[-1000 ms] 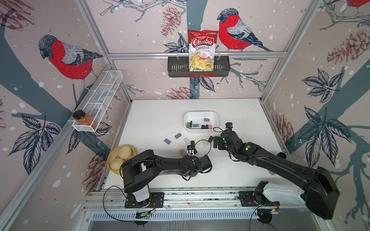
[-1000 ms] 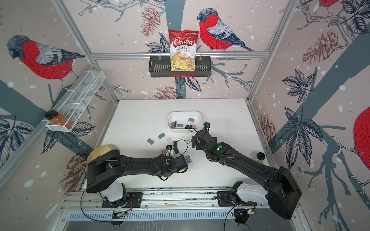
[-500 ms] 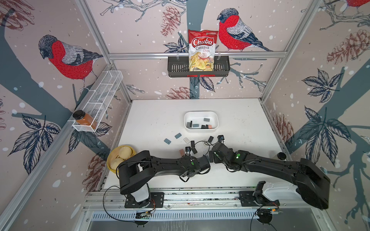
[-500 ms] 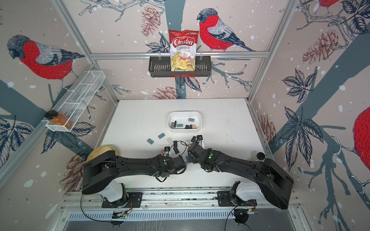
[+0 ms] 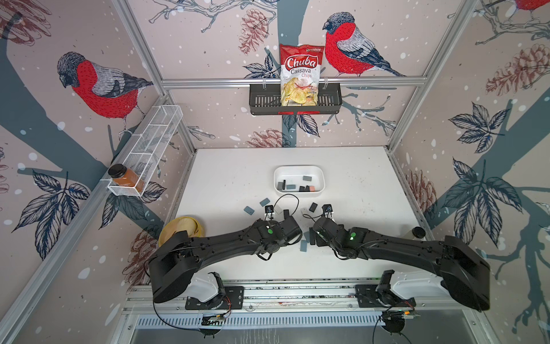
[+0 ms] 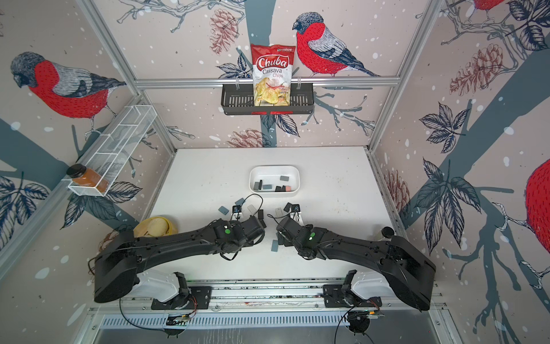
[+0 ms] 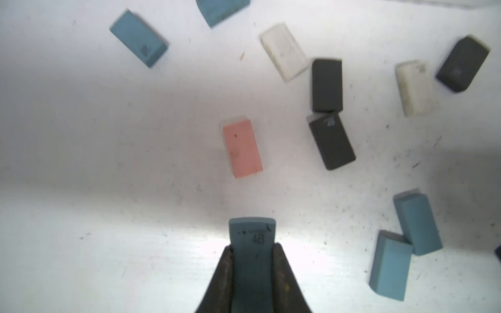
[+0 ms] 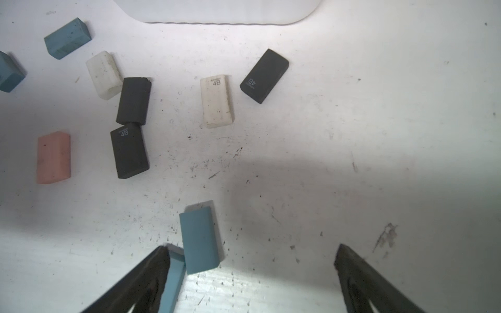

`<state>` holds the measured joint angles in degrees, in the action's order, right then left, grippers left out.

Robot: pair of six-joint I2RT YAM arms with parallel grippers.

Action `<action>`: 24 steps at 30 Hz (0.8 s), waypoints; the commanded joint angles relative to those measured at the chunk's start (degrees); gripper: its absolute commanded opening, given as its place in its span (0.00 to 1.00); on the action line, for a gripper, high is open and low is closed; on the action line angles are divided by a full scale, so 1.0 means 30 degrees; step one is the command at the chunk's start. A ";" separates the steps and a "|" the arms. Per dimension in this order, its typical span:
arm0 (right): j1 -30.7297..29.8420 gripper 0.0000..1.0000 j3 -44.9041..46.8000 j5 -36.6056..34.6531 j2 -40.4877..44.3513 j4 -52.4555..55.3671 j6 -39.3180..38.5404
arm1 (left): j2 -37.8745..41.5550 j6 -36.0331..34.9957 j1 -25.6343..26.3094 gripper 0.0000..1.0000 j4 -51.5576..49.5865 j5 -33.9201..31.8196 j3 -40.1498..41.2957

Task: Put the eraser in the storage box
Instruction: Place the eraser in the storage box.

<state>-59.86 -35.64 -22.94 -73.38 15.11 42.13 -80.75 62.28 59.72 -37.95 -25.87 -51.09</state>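
The left gripper [image 7: 252,250] is clamped on a blue-grey rectangular rubber eraser [image 7: 252,235]; the right gripper [image 8: 252,250] is spread wide and empty.

The held eraser hangs above the white tabletop [image 7: 108,189], near a loose pink eraser [image 7: 242,149] and black, white and blue ones. It is well short of the shallow white plastic storage box [image 5: 298,167], which sits mid-table in both top views with several erasers inside. A flat blue eraser [image 8: 199,238] lies partly between the right gripper's fingers, close to one.
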 commanded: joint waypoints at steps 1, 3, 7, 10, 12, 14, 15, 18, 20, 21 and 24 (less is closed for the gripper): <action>0.0017 0.98 0.0094 -0.0545 0.0438 0.0028 0.0392 | 0.0456 -0.2255 -0.0773 0.12 -0.0051 -0.1264 -0.0951; 0.0019 0.98 0.0259 -0.0602 0.1231 0.0030 0.0537 | 0.0420 -0.3383 -0.1404 0.12 0.0044 -0.1727 -0.1890; 0.0028 0.98 0.0639 -0.1035 0.2299 0.0282 0.1023 | -0.0166 -0.5279 -0.3003 0.13 0.0335 -0.1946 -0.4009; 0.0004 0.98 0.0996 -0.1423 0.3312 0.0499 0.1406 | -0.0856 -0.6796 -0.4233 0.13 0.1339 -0.1542 -0.5303; 0.0002 0.98 0.1335 -0.1515 0.3983 0.0413 0.1484 | -0.1604 -0.7775 -0.4918 0.13 0.2241 -0.1077 -0.6163; 0.0037 0.99 0.1593 -0.1837 0.4561 0.0540 0.1539 | -0.2802 -0.8935 -0.5533 0.14 0.3115 -0.0444 -0.7319; 0.0034 0.99 0.1650 -0.1969 0.4773 0.0661 0.1559 | -0.3457 -0.9402 -0.5703 0.14 0.3371 -0.0332 -0.7857; 0.0081 0.99 0.1655 -0.2055 0.5354 0.1068 0.1571 | -0.6093 -1.0503 -0.6130 0.14 0.3306 0.0386 -1.0162; 0.0089 0.99 0.1625 -0.2162 0.5713 0.1307 0.1539 | -0.7795 -1.1146 -0.6312 0.14 0.3258 0.0056 -1.1577; 0.0118 0.99 0.1653 -0.2273 0.5845 0.1372 0.1523 | -0.8517 -1.1411 -0.6390 0.14 0.3276 -0.0022 -1.2092; 0.0195 0.99 0.1764 -0.2513 0.6368 0.1568 0.1455 | -1.0426 -1.1800 -0.6872 0.14 0.3196 0.0378 -1.3623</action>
<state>-59.51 -30.65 -28.40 -55.22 18.63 46.39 -109.14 30.46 40.05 -28.69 -25.74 -89.17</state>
